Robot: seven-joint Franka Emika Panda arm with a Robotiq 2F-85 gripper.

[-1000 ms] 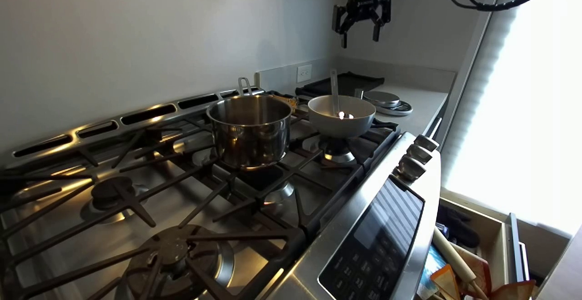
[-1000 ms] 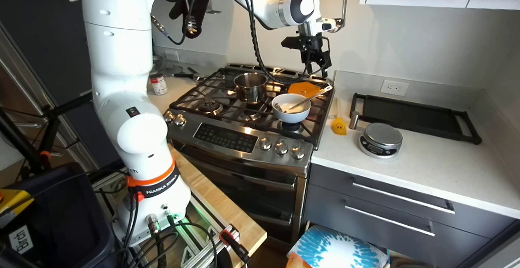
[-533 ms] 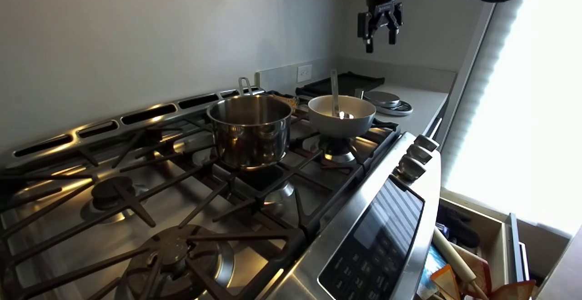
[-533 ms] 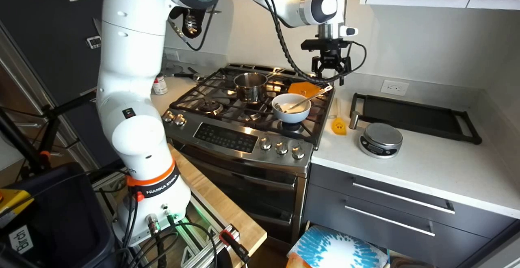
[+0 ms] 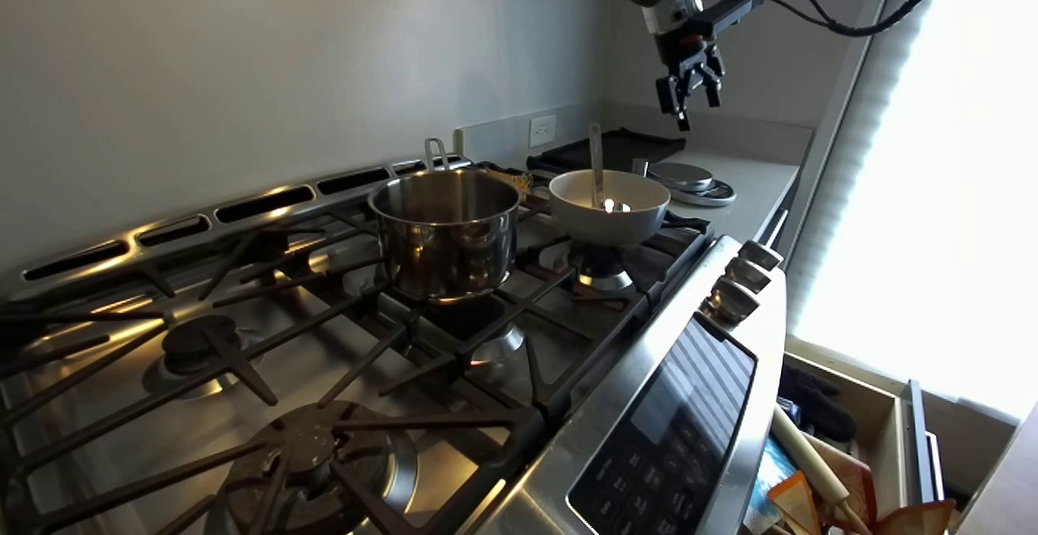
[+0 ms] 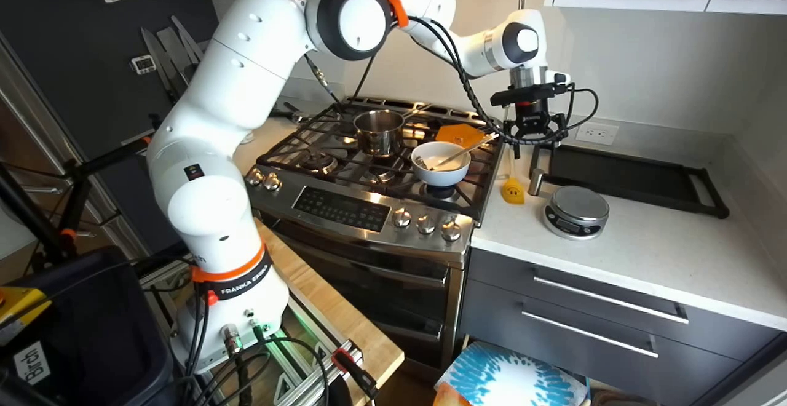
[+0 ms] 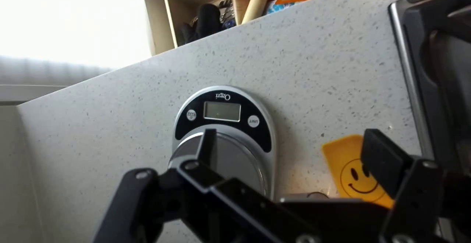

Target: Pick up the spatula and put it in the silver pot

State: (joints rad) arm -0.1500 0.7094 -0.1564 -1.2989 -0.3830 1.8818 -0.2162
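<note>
The spatula [image 6: 512, 191] has a flat yellow head with a smiley face and a slim light handle. It lies on the counter just right of the stove. In the wrist view its head [image 7: 342, 154] shows at lower right, partly covered by a finger; its handle is hidden there. The silver pot [image 6: 376, 147] stands on the stove; it also shows in the other exterior view [image 5: 446, 251]. My gripper [image 6: 536, 146] is open and empty, above the counter near the spatula's handle end. It also shows in an exterior view [image 5: 698, 112] and the wrist view [image 7: 291, 136].
A whitish bowl [image 6: 441, 175] holding a metal utensil stands on the stove between pot and counter. A kitchen scale [image 6: 577, 209], a small metal cylinder [image 6: 536, 181] and a black tray [image 6: 627, 178] are on the counter. An open drawer [image 5: 851, 438] holds utensils.
My gripper has moved from above the back of the stove to the right, over the counter, and lower. It has also turned. It stays open; the spatula and pot have not moved.
</note>
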